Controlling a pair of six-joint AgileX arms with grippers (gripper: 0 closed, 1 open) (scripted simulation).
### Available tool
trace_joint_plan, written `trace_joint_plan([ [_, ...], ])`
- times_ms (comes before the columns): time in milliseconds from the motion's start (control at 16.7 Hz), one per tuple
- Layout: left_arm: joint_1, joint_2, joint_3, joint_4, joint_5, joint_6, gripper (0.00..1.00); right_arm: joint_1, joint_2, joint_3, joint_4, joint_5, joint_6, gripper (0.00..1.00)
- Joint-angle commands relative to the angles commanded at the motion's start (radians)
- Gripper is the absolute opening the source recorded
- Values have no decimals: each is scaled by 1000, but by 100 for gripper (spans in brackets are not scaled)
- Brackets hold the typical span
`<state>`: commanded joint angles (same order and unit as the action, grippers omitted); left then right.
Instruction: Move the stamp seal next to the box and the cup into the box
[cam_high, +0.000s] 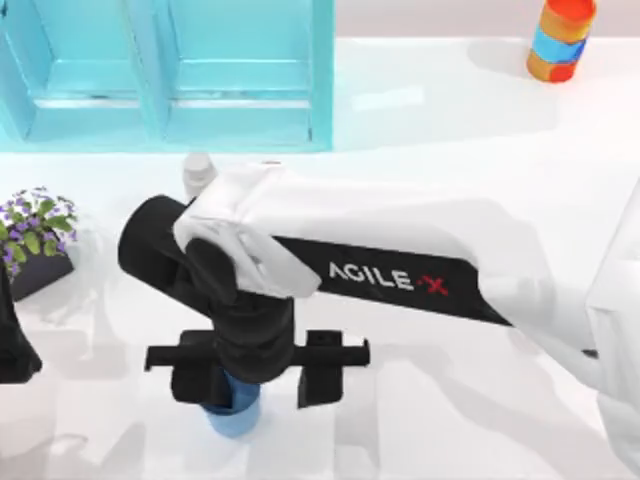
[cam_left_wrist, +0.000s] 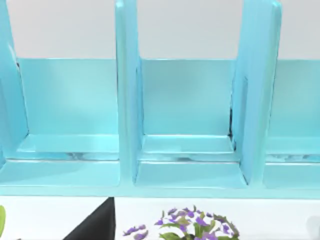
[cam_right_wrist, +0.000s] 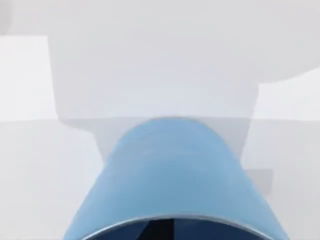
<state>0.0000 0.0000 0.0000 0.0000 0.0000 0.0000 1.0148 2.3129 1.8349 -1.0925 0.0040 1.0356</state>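
Observation:
The blue cup (cam_high: 235, 412) stands near the table's front, left of centre. My right gripper (cam_high: 262, 385) hangs directly over it, open, its black fingers (cam_high: 320, 378) spread to either side of the cup with the left finger overlapping the cup's edge. In the right wrist view the cup (cam_right_wrist: 172, 185) sits close below the camera with its rim toward the lens. The turquoise box (cam_high: 160, 110) stands at the back left, and its compartments (cam_left_wrist: 185, 150) appear in the left wrist view. The stamp seal is out of view. My left arm (cam_high: 12, 340) stays parked at the left edge.
A white bottle (cam_high: 198, 172) stands just in front of the box, beside my right arm. A pot of purple flowers (cam_high: 35, 235) sits at the left. A striped cylinder (cam_high: 562, 40) stands at the back right.

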Motion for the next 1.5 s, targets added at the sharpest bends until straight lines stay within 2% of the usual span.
trace_joint_plan([
  [360, 0, 0, 0, 0, 0, 0, 100, 0, 0, 0, 0, 0, 0, 2],
  [420, 0, 0, 0, 0, 0, 0, 100, 0, 0, 0, 0, 0, 0, 0],
  [1020, 0, 0, 0, 0, 0, 0, 100, -8, -17, -9, -8, 0, -5, 0],
  [1500, 0, 0, 0, 0, 0, 0, 100, -116, -326, -177, -153, -2, -117, 0],
])
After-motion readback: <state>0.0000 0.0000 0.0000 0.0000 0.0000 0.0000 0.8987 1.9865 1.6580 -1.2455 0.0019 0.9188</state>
